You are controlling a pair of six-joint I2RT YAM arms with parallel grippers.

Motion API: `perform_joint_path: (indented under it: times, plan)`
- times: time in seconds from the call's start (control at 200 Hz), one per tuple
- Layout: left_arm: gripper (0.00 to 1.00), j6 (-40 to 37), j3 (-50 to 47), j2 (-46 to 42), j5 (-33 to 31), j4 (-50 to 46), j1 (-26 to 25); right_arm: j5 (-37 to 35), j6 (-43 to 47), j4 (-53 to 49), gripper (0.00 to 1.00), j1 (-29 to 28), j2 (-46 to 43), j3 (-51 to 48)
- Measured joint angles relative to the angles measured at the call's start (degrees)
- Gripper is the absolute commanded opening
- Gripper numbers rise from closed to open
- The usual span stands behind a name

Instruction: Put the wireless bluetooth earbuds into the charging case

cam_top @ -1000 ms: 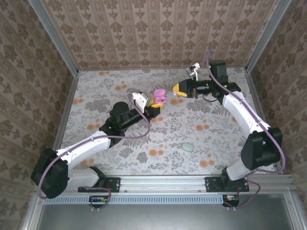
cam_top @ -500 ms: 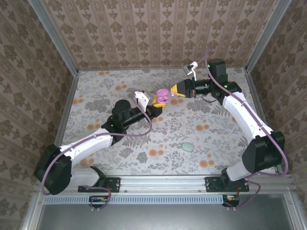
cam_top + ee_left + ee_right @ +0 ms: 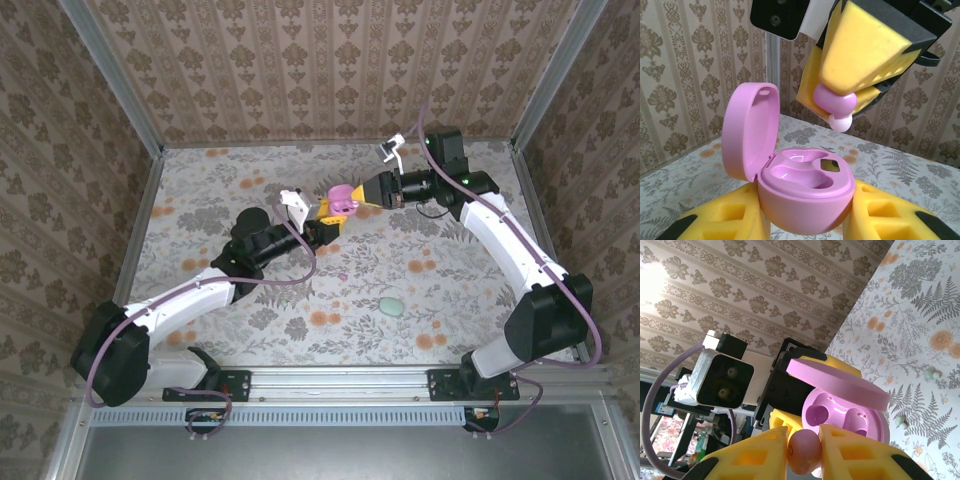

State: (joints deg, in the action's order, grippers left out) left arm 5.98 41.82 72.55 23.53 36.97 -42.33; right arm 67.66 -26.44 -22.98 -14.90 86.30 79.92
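Note:
My left gripper is shut on the pink charging case, held upright off the table with its lid open. Both sockets of the case are empty. My right gripper is shut on a pinkish-purple earbud, which hangs just above the case's opening, slightly apart from it, tip pointing down. A second tiny purple bud lies on the table nearer the arms.
A pale green pebble-shaped case lies on the floral table towards the right front. Two small pale buds lie on the table in the right wrist view. Patterned walls close in the back and sides.
My right gripper has moved left with the earbud until it hangs over the open case. My left gripper has shifted the case slightly right to meet it.

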Motion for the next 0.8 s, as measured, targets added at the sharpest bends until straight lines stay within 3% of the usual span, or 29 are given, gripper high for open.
perform_joint_path:
  times: [0.8]
  plan:
    - [0.34, 1.6, 0.3, 0.9, 2.2, 3.0, 0.0, -3.0, 3.8, -1.5, 0.23, -0.4, 0.0, 0.0]
